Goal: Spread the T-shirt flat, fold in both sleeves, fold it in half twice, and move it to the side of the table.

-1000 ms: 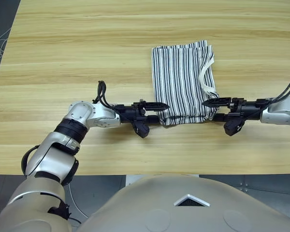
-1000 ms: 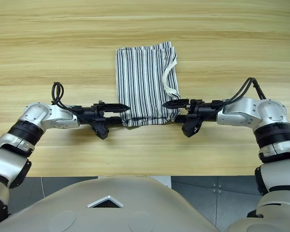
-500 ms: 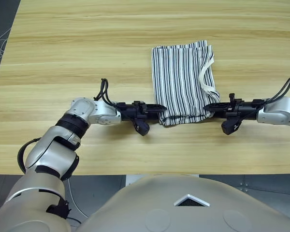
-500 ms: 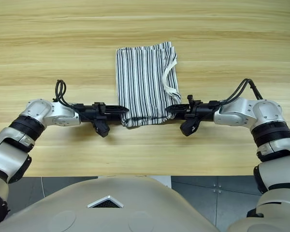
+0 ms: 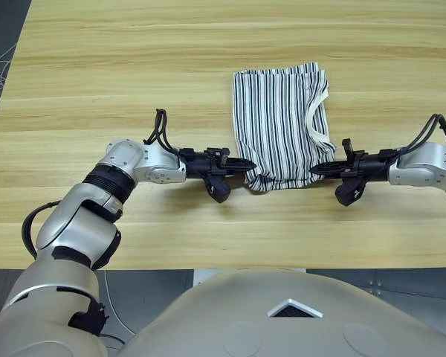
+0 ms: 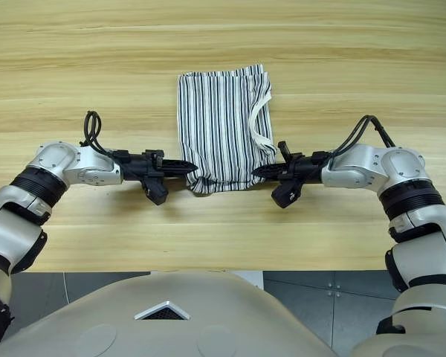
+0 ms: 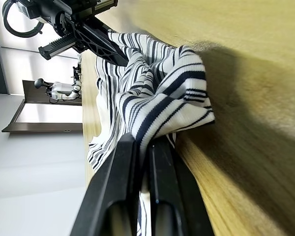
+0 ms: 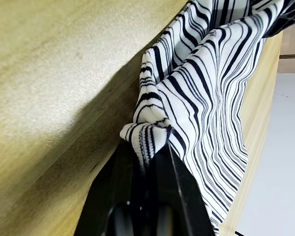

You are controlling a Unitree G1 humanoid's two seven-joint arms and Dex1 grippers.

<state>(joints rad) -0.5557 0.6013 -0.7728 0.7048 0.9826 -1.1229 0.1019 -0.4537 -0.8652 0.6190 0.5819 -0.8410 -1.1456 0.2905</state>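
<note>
The black-and-white striped cotton T-shirt [image 5: 280, 119] is lying folded narrow on the pale wooden table [image 5: 97, 89]. The left pincer [image 5: 247, 163] and right pincer [image 5: 315, 169] are each pinching a near corner. Gripping only bunched hem, either is probably risking dropped layers while lifting, skewing the fold.

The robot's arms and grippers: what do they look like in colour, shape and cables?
The left arm and right arm have rounded silver-grey shells with ribbed black rings at the joints. A black cable loops at each wrist. The left gripper and right gripper are black, each with two long, thin, tapering fingers.
</note>
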